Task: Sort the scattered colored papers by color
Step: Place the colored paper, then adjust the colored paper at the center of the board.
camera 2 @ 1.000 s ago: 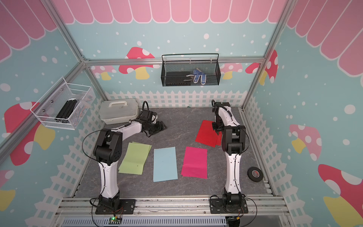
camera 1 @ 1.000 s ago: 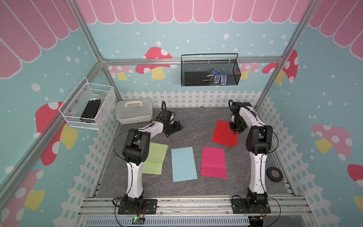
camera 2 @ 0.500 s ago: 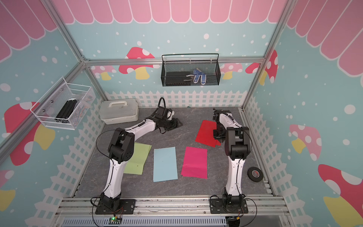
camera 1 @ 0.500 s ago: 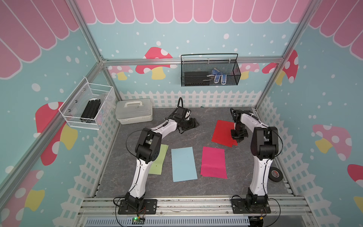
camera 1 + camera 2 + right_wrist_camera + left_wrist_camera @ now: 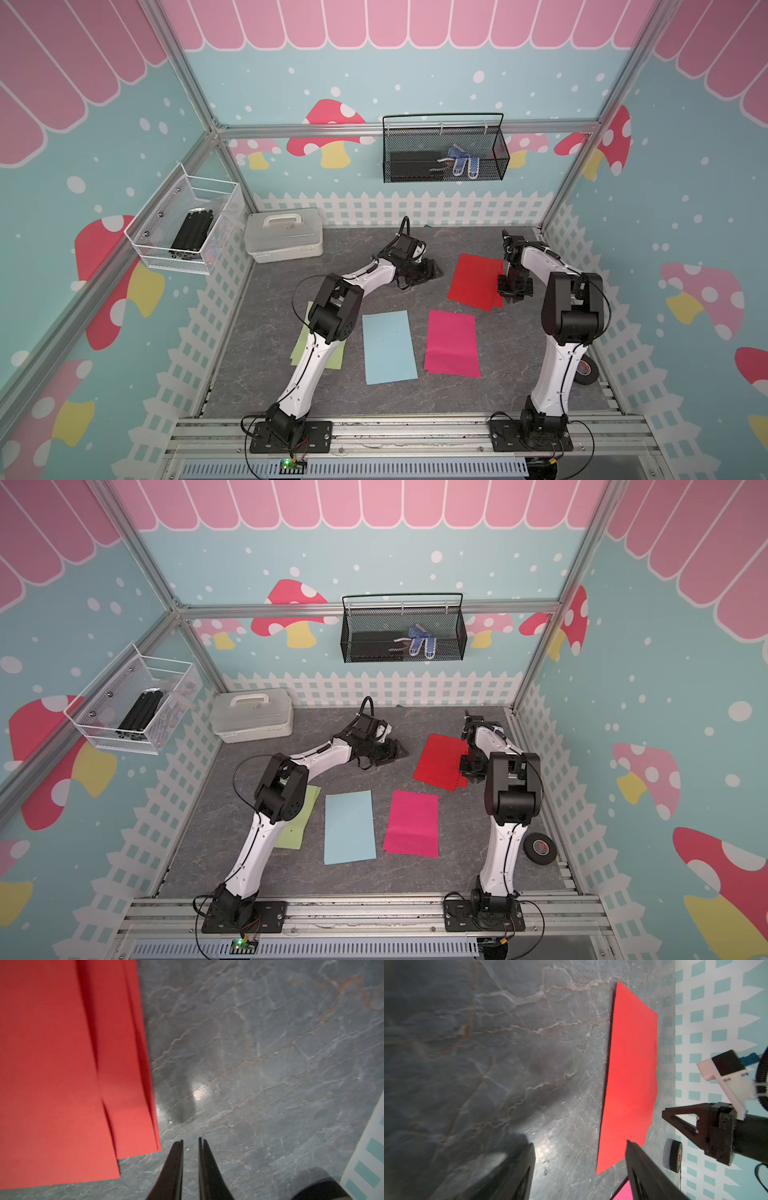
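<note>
Four groups of colored papers lie on the grey floor in both top views. A fanned red stack [image 5: 473,280] [image 5: 438,760] lies at the back right. Magenta [image 5: 452,343], light blue [image 5: 388,347] and light green [image 5: 334,359] sheets lie in a front row, the green partly under my left arm. My left gripper [image 5: 432,270] [image 5: 579,1144] is open and empty, low over bare floor just left of the red paper [image 5: 631,1076]. My right gripper [image 5: 514,296] [image 5: 191,1139] stands beside the red stack's [image 5: 52,1064] corner, with a narrow empty gap between its jaws.
A white lidded box [image 5: 284,241] stands at the back left. A black tape roll [image 5: 586,372] [image 5: 673,1155] lies by the right fence. A black mesh basket [image 5: 444,153] and a white wire basket [image 5: 187,232] hang on the walls. Picket-fence walls ring the floor.
My left gripper swung right from near the white box to just beside the red stack. My right gripper slid along the stack's right edge toward the front, and its jaws narrowed.
</note>
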Robot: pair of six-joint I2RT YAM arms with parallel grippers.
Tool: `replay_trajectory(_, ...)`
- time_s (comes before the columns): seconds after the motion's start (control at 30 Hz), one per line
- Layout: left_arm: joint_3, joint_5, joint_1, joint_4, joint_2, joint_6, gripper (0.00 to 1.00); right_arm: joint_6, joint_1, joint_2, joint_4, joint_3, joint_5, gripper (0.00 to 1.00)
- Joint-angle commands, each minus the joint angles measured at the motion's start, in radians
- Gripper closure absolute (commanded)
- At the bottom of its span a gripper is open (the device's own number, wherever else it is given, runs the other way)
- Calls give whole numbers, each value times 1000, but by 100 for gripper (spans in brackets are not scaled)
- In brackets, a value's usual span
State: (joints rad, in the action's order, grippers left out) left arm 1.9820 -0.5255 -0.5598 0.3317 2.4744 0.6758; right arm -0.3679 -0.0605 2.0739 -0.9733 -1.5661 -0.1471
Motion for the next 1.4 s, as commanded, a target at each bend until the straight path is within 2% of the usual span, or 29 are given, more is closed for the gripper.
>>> replay_trajectory(0.0, 32, -24, -27, -13, 32, 36, 28, -24, -17, -22, 20, 20, 20, 83)
replay_trajectory(0.57, 33, -34, -74, -70, 70, 100, 28, -8, -30, 41, 102, 80, 198, 86)
replay_trajectory(1.37, 54, -35, -131, -90, 104, 133, 28, 9, -18, 60, 110, 79, 266, 87)
